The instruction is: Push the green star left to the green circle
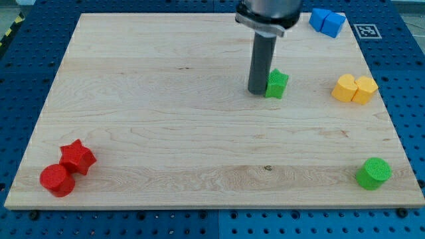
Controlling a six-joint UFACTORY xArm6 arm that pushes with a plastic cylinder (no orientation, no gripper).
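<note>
Right now my tip [257, 91] touches the star's [277, 84] left side; no fingers here, only a bare rod; the circle [373, 173] sits well below-right of the star; pushing from here risks driving it off course.

A pale wooden tabletop [166, 119] sits on a blue perforated base [26, 60]. On it lie a green star [277, 84] right of centre in the upper half, a green circle [373, 173] at lower right, two yellow blocks [354, 88] touching at the right edge, two blue blocks [327, 22] at the upper right corner, and a red star [78, 157] touching a red circle [57, 180] at lower left.
</note>
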